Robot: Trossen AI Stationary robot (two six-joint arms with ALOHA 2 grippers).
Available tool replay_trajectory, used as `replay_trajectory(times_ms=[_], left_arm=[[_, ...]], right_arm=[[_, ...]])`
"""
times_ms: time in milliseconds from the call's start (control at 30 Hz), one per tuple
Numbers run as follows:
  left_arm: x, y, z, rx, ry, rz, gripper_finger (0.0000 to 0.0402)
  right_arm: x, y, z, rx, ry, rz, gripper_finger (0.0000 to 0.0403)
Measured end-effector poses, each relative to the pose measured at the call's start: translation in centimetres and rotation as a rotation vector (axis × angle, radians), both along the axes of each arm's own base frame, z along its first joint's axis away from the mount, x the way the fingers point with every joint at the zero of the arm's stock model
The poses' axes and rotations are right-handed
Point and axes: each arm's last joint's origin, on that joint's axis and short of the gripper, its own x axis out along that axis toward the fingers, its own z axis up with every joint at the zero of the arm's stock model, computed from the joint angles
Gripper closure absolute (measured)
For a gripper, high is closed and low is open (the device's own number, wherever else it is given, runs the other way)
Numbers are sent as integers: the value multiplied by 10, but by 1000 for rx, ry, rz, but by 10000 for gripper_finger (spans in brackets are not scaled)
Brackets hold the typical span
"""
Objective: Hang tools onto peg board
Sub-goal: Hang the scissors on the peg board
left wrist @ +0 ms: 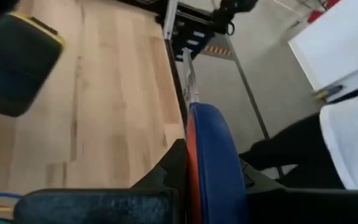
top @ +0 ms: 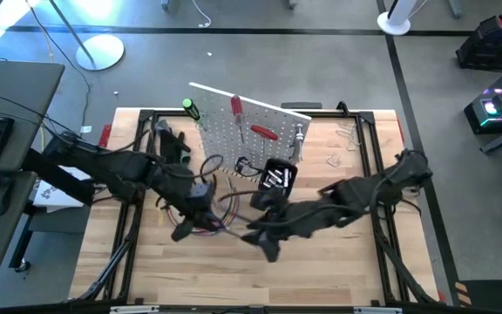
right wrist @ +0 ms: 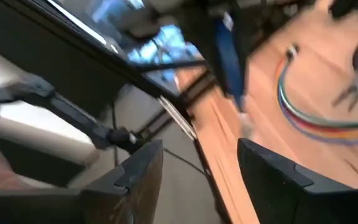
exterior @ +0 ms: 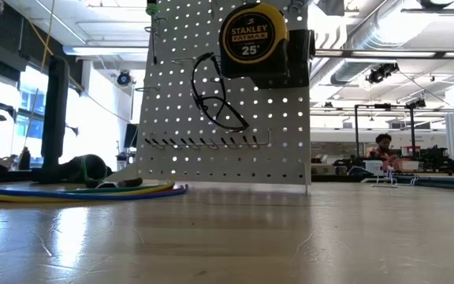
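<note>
- The left gripper (top: 184,228) sits over the wooden table (top: 321,279), just in front of the peg board's left half; its fingers are clamped on a blue-handled tool (left wrist: 213,165) with an orange stripe down the handle and a metal shaft running away from the wrist camera.
- The right gripper (top: 267,249) hovers high over the table in front of the board's right half, fingers (right wrist: 138,165) spread apart with nothing between them; in its wrist view the blue tool shows ahead of it, blurred.
- The peg board (top: 251,144) stands tilted at the back middle of the table, a black bin (top: 277,179) fixed near its lower right.
- Already on the board: a green-handled screwdriver (top: 190,108) at the upper left corner, two red-handled tools (top: 262,133) near the centre, and a silver wrench (top: 298,138) at the right.
- In the low view a yellow tape measure (exterior: 253,39) hangs at the top of the board; its black label reads "STANLEY", "FATMAX" and "25'".
- Below it hang black safety glasses (exterior: 217,96), above a wire rack.
- A curved bundle of coloured cables (exterior: 85,191) lies on the table left of the board.
- Black-handled pliers (right wrist: 353,81) lie on the wood beside the cables.
- Wire clamps (top: 342,144) lie right of the board.
</note>
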Motion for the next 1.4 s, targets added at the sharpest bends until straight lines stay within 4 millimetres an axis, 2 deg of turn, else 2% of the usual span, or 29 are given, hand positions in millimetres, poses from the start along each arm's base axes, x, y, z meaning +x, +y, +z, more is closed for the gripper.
replay_trajectory(times_ms=[233, 333, 567, 700, 1067, 1233, 1400], left_arm=[[-5, -17, -1, 37, -29, -102, 372], [-6, -19, -1, 70, -42, -96, 372], [-2, -15, -3, 152, -68, -32, 372], [-1, -15, -3, 154, -67, -35, 372], [-3, -15, -5, 149, -42, -56, 372], [-3, -15, -6, 121, -18, -39, 372], [-2, -15, -5, 101, -19, -28, 350]], right_arm=[[29, 5, -37, 28, 136, 97, 201], [39, 6, -51, 40, 167, 94, 201], [55, 8, -71, 35, 203, 105, 201], [58, 6, -74, 38, 208, 79, 209], [61, 4, -73, 2, 173, 46, 298], [62, 3, -72, -29, 153, 23, 384], [63, 3, -72, -21, 153, 49, 393]])
